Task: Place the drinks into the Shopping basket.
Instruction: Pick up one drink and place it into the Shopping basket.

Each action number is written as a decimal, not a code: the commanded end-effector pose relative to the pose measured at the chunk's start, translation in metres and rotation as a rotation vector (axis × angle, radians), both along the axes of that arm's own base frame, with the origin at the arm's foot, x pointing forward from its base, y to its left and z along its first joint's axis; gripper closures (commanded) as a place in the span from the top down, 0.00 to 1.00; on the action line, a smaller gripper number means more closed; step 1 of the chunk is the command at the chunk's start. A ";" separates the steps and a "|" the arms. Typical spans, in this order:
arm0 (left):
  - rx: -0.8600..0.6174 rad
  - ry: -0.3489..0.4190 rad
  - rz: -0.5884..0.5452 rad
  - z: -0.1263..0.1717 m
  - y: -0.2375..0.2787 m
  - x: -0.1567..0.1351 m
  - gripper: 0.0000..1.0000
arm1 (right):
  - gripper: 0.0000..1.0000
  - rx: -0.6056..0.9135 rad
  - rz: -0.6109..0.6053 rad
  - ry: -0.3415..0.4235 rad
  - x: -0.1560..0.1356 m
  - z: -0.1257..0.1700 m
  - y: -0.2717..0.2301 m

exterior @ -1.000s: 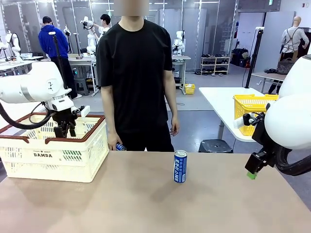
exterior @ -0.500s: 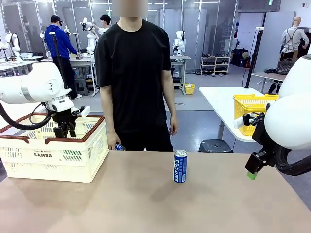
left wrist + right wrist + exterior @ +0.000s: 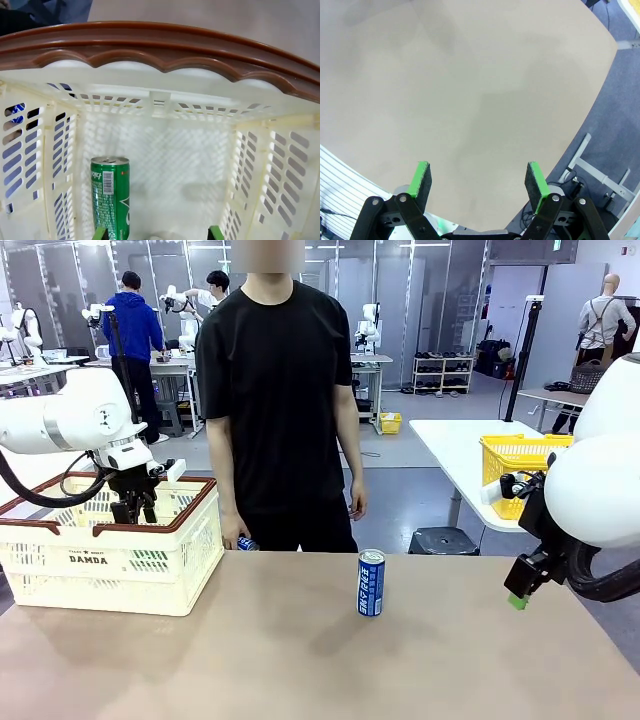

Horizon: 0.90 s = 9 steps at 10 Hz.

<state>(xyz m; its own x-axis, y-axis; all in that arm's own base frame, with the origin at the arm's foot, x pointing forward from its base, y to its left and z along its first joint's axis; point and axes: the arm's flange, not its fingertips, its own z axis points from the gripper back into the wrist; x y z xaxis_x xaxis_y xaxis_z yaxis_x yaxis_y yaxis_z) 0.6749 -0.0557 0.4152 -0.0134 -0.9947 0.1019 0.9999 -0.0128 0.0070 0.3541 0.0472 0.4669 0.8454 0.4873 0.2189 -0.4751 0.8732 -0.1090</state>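
Note:
A slim blue can (image 3: 371, 583) stands upright on the tan table (image 3: 300, 660), just right of the middle and near the far edge. At the left is the cream Shopping basket (image 3: 110, 558) with its brown rim (image 3: 165, 50). Inside it, a green can (image 3: 110, 197) lies on its side close to one wall. My left gripper (image 3: 133, 510) hangs over the basket, open (image 3: 157, 234), with the green can just beyond its left pad and free of it. Off the table's right edge my right gripper (image 3: 520, 590) is open and empty (image 3: 479, 180), facing bare tabletop. The person's hand holds another small blue can (image 3: 247, 543).
A person in a black shirt (image 3: 275, 390) stands at the far side of the table, between the basket and the blue can. A yellow mesh basket (image 3: 515, 455) sits on a white table behind, at the right. The table's corner and the floor (image 3: 615, 115) lie under my right gripper.

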 end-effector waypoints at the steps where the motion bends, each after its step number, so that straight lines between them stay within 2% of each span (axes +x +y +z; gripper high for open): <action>1: 0.003 -0.038 0.007 0.017 0.004 0.000 1.00 | 0.94 0.000 0.002 0.004 -0.001 0.000 0.000; 2: 0.004 -0.043 0.004 0.034 0.007 -0.004 1.00 | 0.94 0.000 0.002 0.004 -0.001 0.000 0.000; 5: 0.011 -0.153 0.000 0.096 0.013 -0.024 1.00 | 0.94 0.000 0.002 0.004 -0.001 0.000 0.000; 7: 0.008 -0.235 -0.024 0.141 0.015 -0.064 1.00 | 0.94 0.000 0.002 0.004 -0.001 0.000 0.000; 8: 0.020 -0.252 -0.018 0.155 0.017 -0.088 1.00 | 0.94 0.000 0.002 0.004 -0.001 0.000 0.000; 9: 0.043 -0.226 -0.025 0.162 0.018 -0.115 1.00 | 0.94 0.000 0.002 0.004 -0.001 0.000 0.000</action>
<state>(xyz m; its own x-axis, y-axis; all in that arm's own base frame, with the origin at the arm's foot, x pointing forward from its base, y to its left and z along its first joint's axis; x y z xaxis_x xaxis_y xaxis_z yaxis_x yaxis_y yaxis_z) 0.5972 -0.0422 0.5899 -0.0386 -0.9973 0.0630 0.9688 -0.0219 0.2469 0.3540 0.0472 0.4669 0.8453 0.4873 0.2190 -0.4751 0.8731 -0.1091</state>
